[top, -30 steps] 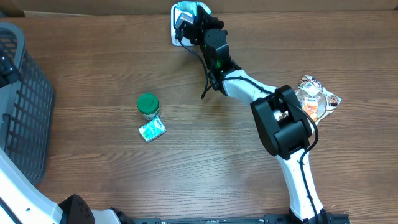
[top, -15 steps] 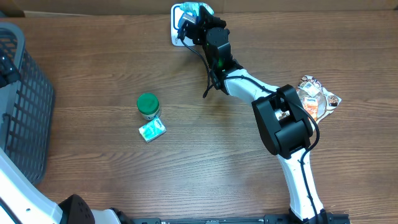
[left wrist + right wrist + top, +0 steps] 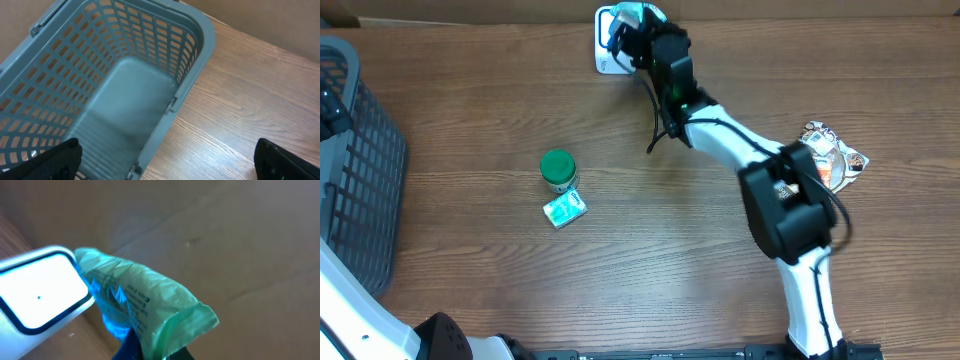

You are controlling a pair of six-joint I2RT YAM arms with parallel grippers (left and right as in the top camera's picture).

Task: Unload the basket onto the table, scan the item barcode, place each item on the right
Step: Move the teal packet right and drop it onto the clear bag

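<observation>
Green packet (image 3: 150, 307), crinkled and printed, seemingly pinched by right tool (image 3: 150, 349) beside scanner (image 3: 40, 292)

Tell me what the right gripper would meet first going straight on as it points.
Probably the brown cardboard wall beyond the green packet the right gripper holds; the white scanner lies beside that line. Depth is unclear.

Overhead view straight down on the table (image 3: 470, 270); wrist views close (basket (image 3: 202, 35) shared with overhead)
</observation>
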